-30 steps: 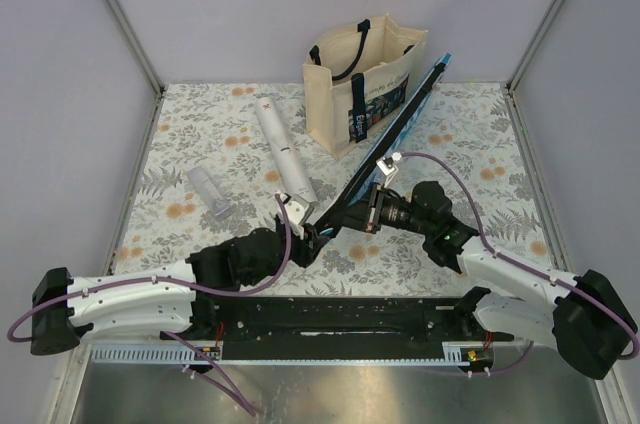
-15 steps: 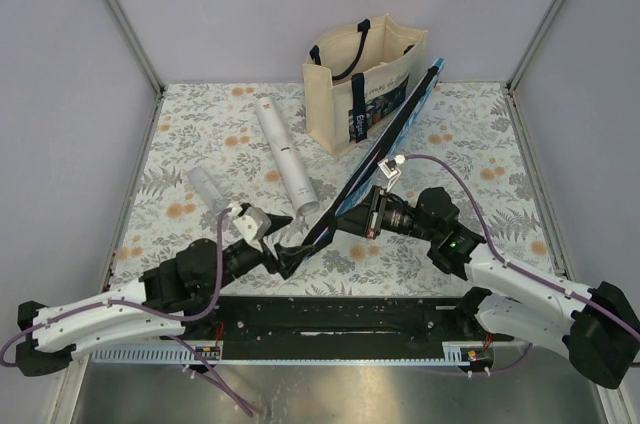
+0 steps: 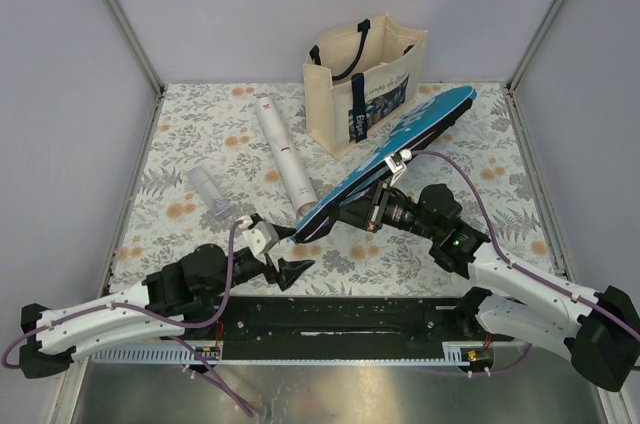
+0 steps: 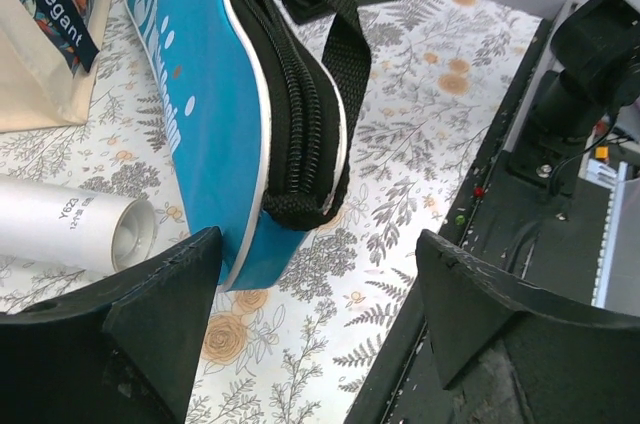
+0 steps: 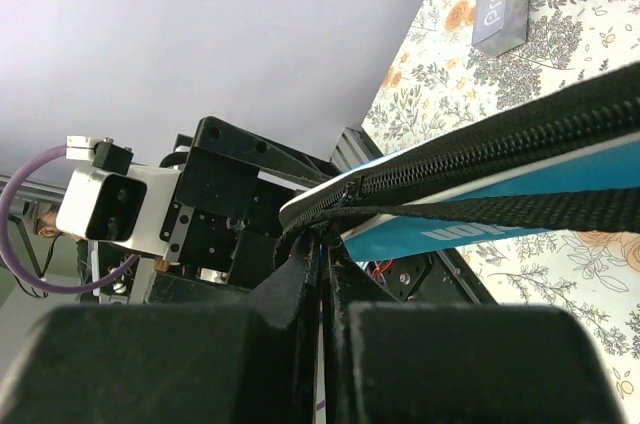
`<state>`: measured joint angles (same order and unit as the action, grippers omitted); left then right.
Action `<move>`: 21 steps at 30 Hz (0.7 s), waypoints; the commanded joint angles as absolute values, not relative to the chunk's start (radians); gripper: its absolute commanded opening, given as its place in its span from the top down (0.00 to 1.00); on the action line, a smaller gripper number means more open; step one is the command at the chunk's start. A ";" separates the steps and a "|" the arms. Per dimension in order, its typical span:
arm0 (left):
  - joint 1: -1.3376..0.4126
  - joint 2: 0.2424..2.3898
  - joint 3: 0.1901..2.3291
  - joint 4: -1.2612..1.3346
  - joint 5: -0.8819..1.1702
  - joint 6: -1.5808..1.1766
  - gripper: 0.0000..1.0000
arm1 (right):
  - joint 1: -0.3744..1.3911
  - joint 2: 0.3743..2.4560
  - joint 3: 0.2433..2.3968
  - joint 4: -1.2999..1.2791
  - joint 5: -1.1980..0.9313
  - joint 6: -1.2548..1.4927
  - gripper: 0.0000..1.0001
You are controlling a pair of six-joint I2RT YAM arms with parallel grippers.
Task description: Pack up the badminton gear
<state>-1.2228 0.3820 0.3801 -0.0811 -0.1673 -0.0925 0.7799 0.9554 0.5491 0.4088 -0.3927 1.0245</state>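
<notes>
The blue racket-shaped case (image 3: 400,149) lies slanted from the table's middle toward the back right, blue face up. Its zipped edge and black strap (image 4: 340,54) show in the left wrist view. My right gripper (image 3: 352,216) is shut on the strap (image 5: 480,209) near the case's (image 5: 540,179) lower end. My left gripper (image 3: 287,270) is open and empty, just short of that end (image 4: 190,74), with bare table between its fingers (image 4: 150,314). The long white tube (image 3: 283,152) lies left of the case, its open end (image 4: 125,234) close to it. The rackets are out of view.
The cream tote bag (image 3: 362,72) with navy straps stands at the back, left of the case's far end; its corner shows in the left wrist view (image 4: 40,44). A small clear-grey box (image 3: 210,190) lies at the left. Black base rail (image 3: 330,319) runs along the near edge.
The case has rolled from standing on its edge to lying flatter, blue face up. My left gripper has let go of its lower end and drawn back toward the near left.
</notes>
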 commanded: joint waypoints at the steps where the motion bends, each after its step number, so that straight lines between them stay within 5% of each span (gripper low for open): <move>1: -1.221 0.429 0.394 -0.051 -0.224 -0.009 0.20 | 0.787 0.904 0.615 0.491 -0.376 1.040 1.00; 10: -1.223 0.457 0.362 -0.005 -0.262 0.055 0.23 | 0.787 0.830 0.604 0.454 -0.390 1.054 1.00; 17: -1.223 0.417 0.316 0.132 -0.273 0.077 0.40 | 0.787 0.830 0.603 0.485 -0.413 1.089 1.00; 21: -1.223 0.403 0.293 0.187 -0.302 0.072 0.35 | 0.787 0.821 0.603 0.476 -0.433 1.089 1.00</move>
